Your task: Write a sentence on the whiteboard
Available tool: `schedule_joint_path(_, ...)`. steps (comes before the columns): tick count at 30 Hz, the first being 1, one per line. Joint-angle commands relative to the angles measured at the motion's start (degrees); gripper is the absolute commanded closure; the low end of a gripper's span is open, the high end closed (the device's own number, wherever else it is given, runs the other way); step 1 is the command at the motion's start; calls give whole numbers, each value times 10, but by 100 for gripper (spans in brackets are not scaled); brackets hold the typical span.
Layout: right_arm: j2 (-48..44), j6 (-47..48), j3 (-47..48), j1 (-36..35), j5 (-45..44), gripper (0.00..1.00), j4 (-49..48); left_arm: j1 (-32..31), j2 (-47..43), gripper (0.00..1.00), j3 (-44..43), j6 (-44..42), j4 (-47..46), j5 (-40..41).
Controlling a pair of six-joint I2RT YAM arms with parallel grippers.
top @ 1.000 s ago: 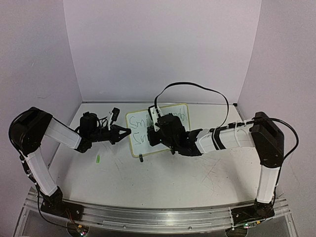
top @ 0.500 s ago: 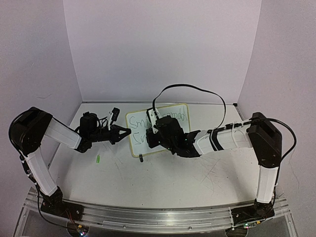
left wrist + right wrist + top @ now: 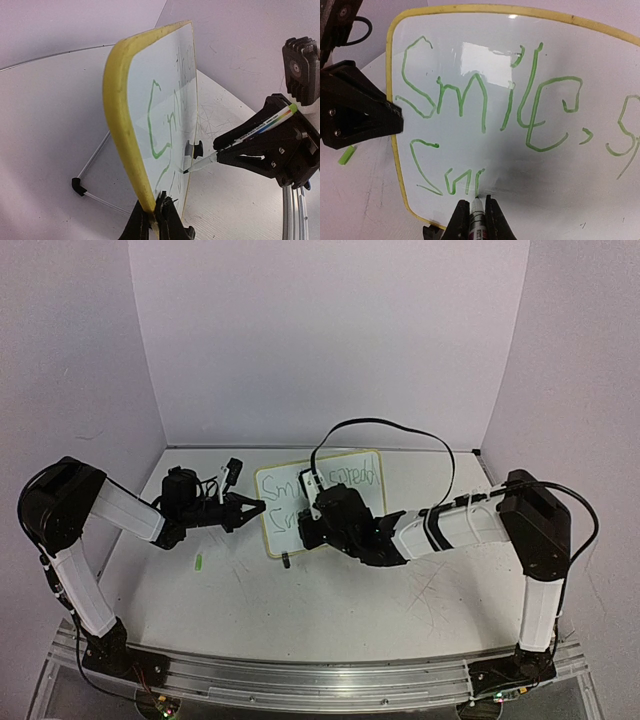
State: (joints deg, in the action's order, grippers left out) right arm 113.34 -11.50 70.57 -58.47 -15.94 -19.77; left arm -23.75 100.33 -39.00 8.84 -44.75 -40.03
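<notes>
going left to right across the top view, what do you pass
left arm elbow → small green piece → left gripper → whiteboard → right arm elbow. The right gripper with its marker overlaps the whiteboard, so it is left out.

Yellow-framed white whiteboard [image 3: 570,165], light green sentence [image 3: 481,100], marker [image 3: 240,139] white, barrel stripe seemingly rainbow, green end.

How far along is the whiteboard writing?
Done: first line of the sentence, starting "Smile,". In hand: right gripper, jaws shut on the marker, tip at the barely begun second line; left gripper clamps the whiteboard by its edge. Left: probably the rest of that line.
</notes>
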Motion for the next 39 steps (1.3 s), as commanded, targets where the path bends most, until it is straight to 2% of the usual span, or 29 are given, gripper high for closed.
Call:
schedule_joint_path(1, 6, -12, -1, -1, -12, 100, -4, 3, 18, 100, -2, -64, 72, 67)
schedule_joint_path(14, 14, 3, 43, 4, -33, 100, -8, 4, 18, 100, -2, -65, 72, 67)
schedule_joint_path(39, -23, 11, 14, 14, -85, 100, -13, 4, 19, 100, -3, -65, 72, 66)
